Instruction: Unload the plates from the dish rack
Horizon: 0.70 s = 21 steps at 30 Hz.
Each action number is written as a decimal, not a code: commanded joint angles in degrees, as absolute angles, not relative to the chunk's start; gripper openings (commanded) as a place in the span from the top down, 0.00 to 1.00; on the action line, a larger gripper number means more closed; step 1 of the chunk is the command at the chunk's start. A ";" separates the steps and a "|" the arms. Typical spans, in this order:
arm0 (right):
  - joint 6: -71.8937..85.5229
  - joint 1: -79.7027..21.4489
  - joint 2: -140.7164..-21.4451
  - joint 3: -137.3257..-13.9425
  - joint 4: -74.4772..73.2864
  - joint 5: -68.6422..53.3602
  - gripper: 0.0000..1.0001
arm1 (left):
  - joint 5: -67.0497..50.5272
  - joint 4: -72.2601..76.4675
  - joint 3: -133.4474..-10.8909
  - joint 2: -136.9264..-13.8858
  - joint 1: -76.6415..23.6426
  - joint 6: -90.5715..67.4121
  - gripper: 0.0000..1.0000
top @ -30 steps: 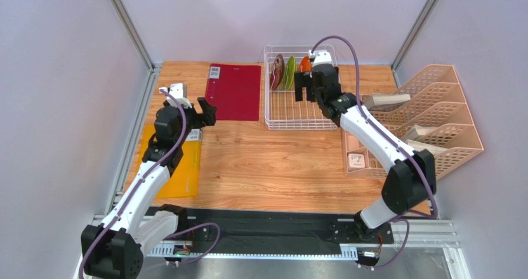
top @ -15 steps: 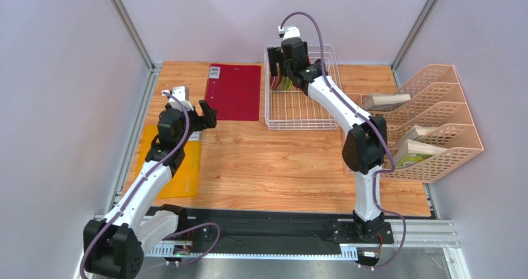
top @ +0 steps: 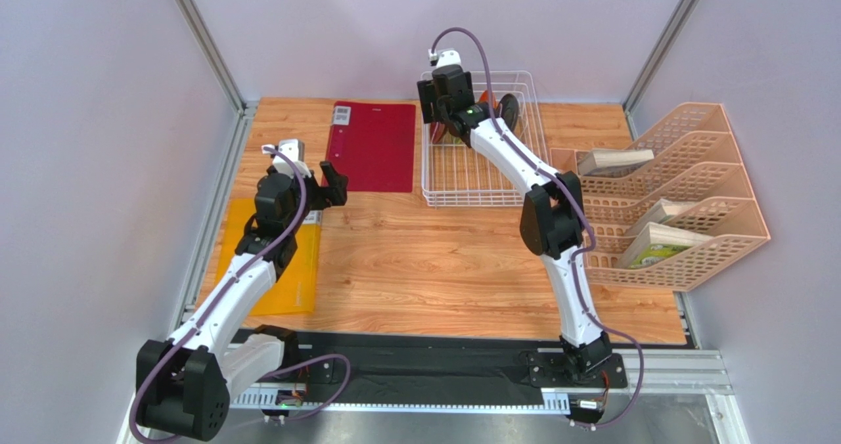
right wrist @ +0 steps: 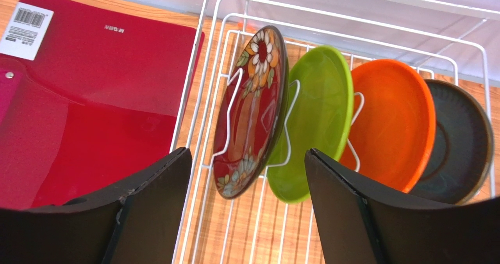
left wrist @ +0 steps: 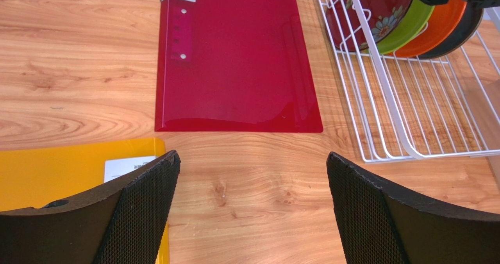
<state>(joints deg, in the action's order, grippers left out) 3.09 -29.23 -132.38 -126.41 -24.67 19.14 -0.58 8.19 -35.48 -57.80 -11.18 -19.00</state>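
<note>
Your left gripper point(left wrist: 252, 161) is spread wide, well above the table point(left wrist: 70, 88) near the red folder point(left wrist: 235, 59). In the dish rack point(top: 474, 173), four plates stand upright: dark red plate point(right wrist: 249, 111), lime green plate point(right wrist: 317, 117), orange plate point(right wrist: 390, 129), teal-grey plate point(right wrist: 463, 141). Your right gripper point(right wrist: 247, 154) is spread, straddling the red one and not touching it.

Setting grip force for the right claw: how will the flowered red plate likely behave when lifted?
The red plate looks stiff and glossy, so it is probably slippery and chippable. It stands on edge between thin prongs of the rack, so a sideways nudge may tip it onto the green plate. Being round, it could roll if released on its rim.
</note>
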 commanded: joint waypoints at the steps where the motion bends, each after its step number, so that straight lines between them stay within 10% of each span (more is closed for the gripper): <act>1: 1.58 -29.36 -136.74 -133.40 -23.47 20.65 0.25 | -0.62 10.81 -35.16 -58.01 -11.25 -18.63 0.00; 15: 2.02 -28.74 -144.14 -137.20 -20.39 25.40 0.37 | -0.18 10.81 -34.45 -58.27 -11.25 -17.93 0.00; 21: 2.37 -28.39 -144.14 -136.06 -19.51 22.68 0.76 | -0.18 10.81 -34.37 -58.36 -11.25 -17.67 0.00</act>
